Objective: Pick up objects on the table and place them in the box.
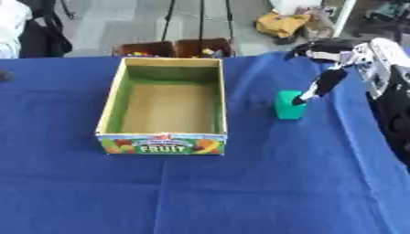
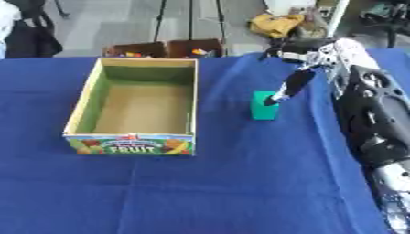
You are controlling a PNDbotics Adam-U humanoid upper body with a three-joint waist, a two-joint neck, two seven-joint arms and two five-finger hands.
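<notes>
Right hand [image 2: 308, 57] at 1 o'clock, one finger [image 2: 290, 87] touching block [image 2: 262, 106]; grasp cannot tell. Box [image 1: 110, 106] empty, centre-left, so block likely next pickup.

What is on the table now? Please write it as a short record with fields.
surface: table with blue cloth
box: open cardboard box, inside looks empty, "FRUIT" printed on front
object: green block, right of the box, standing on the cloth
right hand: right hand above the block, a finger reaching down to its top
left hand: not visible
</notes>
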